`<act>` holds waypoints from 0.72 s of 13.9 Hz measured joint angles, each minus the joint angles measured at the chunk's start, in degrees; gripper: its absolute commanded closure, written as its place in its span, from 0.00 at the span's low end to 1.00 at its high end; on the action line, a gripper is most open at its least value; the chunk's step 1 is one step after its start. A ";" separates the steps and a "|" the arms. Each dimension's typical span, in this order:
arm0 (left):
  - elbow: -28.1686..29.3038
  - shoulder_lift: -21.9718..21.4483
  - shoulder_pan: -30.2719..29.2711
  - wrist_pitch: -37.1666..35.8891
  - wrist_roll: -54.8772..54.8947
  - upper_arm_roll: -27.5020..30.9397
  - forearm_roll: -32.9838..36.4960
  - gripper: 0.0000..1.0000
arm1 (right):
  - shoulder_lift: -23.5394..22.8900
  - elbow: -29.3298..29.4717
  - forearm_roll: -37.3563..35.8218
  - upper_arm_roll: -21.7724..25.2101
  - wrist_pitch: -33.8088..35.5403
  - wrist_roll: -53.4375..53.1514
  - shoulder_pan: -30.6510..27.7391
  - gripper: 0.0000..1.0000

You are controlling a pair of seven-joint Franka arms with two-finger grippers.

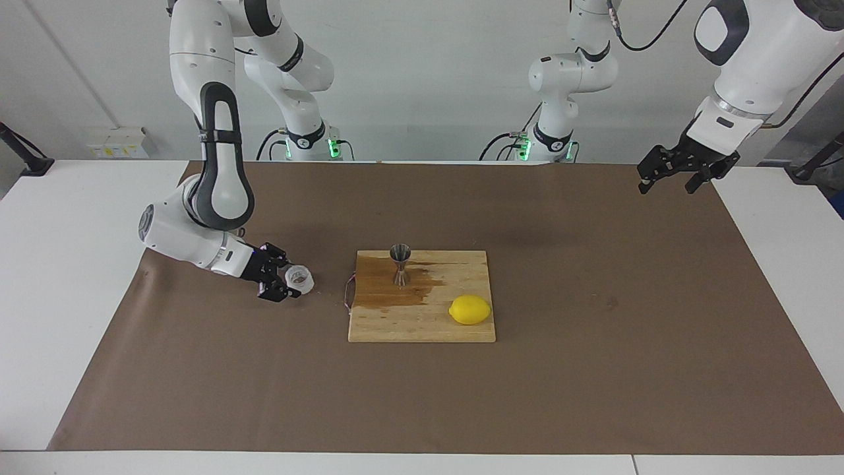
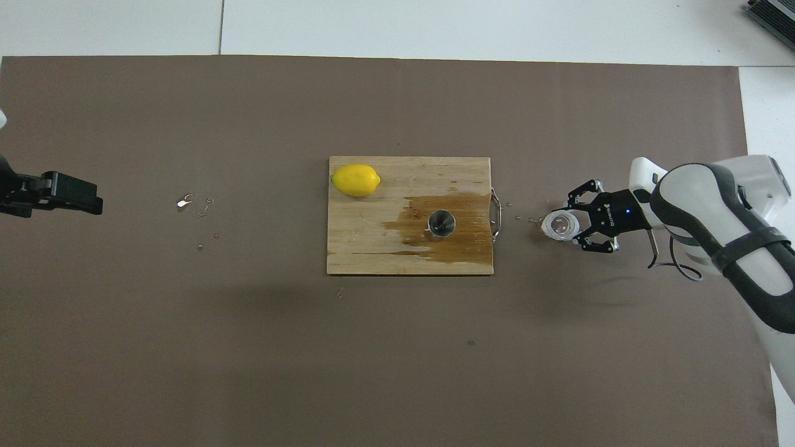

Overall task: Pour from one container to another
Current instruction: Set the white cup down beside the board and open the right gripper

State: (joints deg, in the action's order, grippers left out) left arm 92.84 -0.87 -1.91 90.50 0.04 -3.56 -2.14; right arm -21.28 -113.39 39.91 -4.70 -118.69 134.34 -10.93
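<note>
The clear cup (image 1: 301, 278) (image 2: 559, 226) is tilted just above the brown mat beside the cutting board, toward the right arm's end of the table. My right gripper (image 1: 285, 280) (image 2: 574, 225) is low over the mat with the cup still in its fingers. The steel jigger (image 1: 399, 262) (image 2: 441, 223) stands upright on a wet patch of the wooden board (image 1: 422, 326) (image 2: 372, 248). My left gripper (image 1: 667, 183) (image 2: 74, 194) waits open and raised over the mat's edge at the left arm's end.
A yellow lemon (image 1: 469, 309) (image 2: 355, 180) lies on the board's corner farther from the robots. Water drops (image 2: 189, 202) dot the mat toward the left arm's end, and a few lie between the cup and the board's metal handle (image 2: 495, 214).
</note>
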 measured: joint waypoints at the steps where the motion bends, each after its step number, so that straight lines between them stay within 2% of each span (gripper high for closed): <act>1: 0.00 0.00 0.00 0.00 0.00 0.00 0.00 0.00 | 0.62 0.10 -0.30 -0.01 0.00 -1.25 0.15 0.00; 3: 0.00 0.00 0.00 -0.01 0.00 0.00 0.00 0.00 | 3.77 0.40 -4.62 -0.06 0.57 -9.24 0.94 0.00; 7: 0.00 0.00 0.00 -0.01 0.00 0.00 0.00 0.00 | 13.64 0.53 -18.71 -0.22 7.70 -36.14 3.33 0.00; 10: 0.00 0.00 0.00 -0.02 0.00 0.00 0.00 0.00 | 16.20 0.39 -26.98 -0.22 8.59 -54.96 4.15 0.00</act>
State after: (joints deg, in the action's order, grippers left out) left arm 92.84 -0.87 -1.91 90.48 0.04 -3.56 -2.14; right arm -5.08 -113.00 12.93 -4.92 -110.10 79.38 -6.78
